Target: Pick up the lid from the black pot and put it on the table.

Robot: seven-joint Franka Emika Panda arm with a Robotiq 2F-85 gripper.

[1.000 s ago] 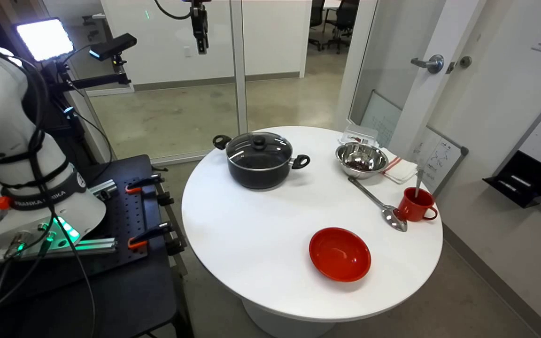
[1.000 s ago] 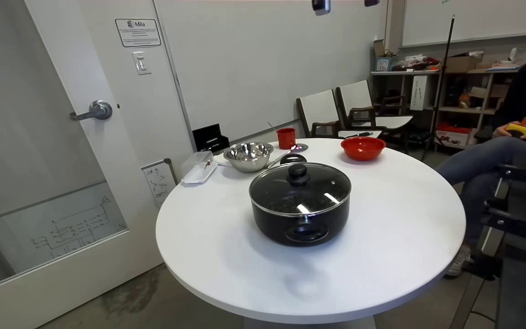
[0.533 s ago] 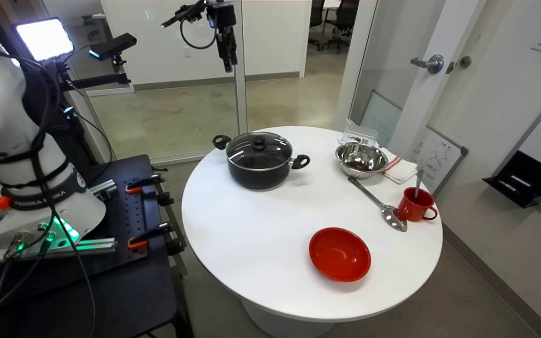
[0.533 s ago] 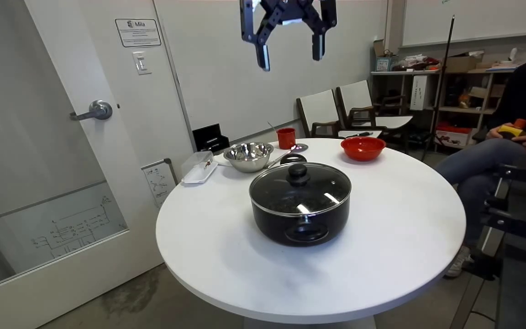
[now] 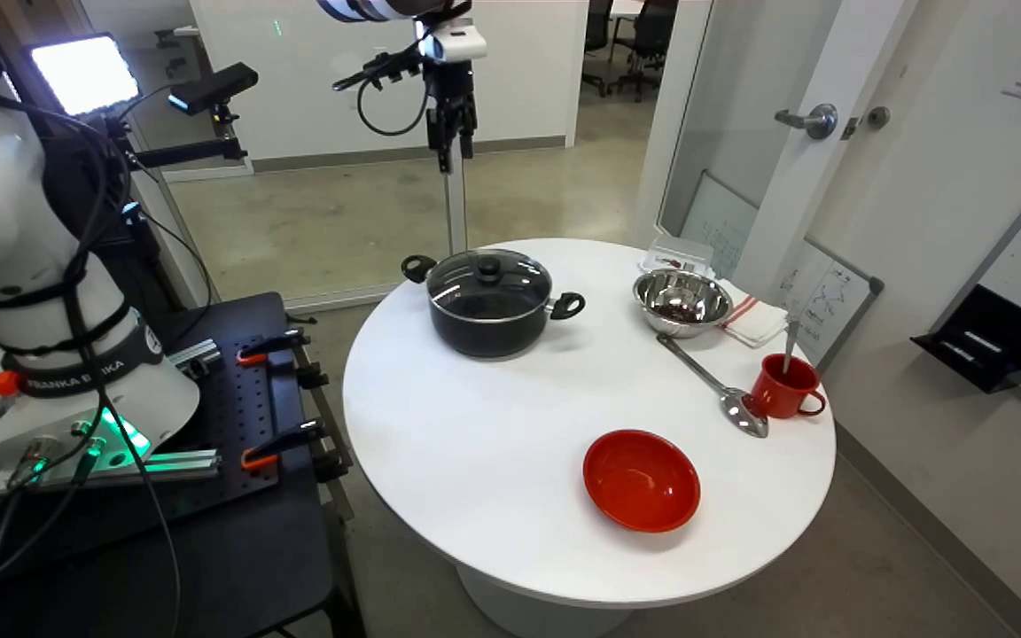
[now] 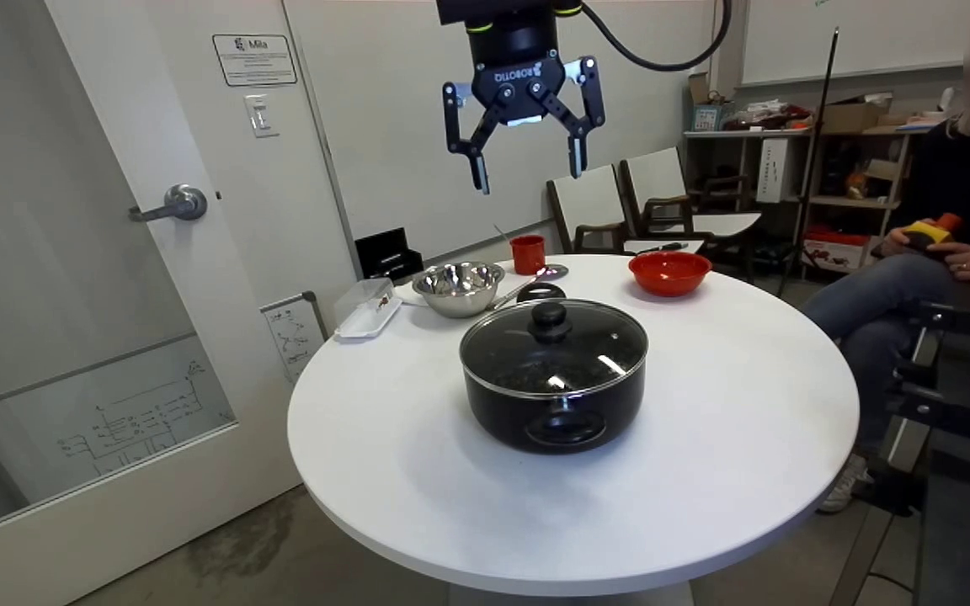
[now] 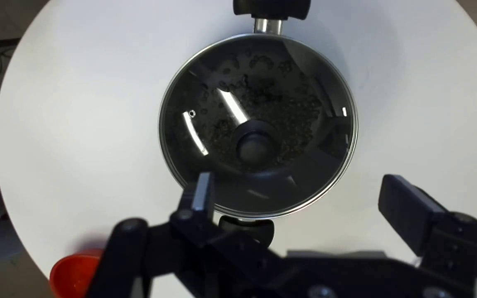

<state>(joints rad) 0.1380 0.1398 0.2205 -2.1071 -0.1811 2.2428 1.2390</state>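
- So, quick progress check: none of the actual job looks done. The lid is sitting on the pot, well below the pincer in both exterior views.
- That thing's spread wide, fingers far apart, nothing between them. It's not touching anything either, just air down to the knob.
- Wrist view: sideways the knob falls between the two fingers, closer to one than the other, and it shows beyond the tips rather than in line with them. I'd guess it needs a nudge before going for the grab.
- My read is early approach. All you've got so far: the pincer hanging over the pot's area, ready to take something.
- Left to do: come down to the knob, pinch it, lift the lid off, swing it away, set it on the bench, let go. So pretty much everything.
- For parking it, I'd use the bench beside the pot, low and off to one side of the pincer. The red bowl and steel bowl both stand farther from the pincer than the pot does, so they probably won't bother the grab.
- Main worry imo: the knob is small and looks smooth, so an off-centre pinch could slip or tip the lid.
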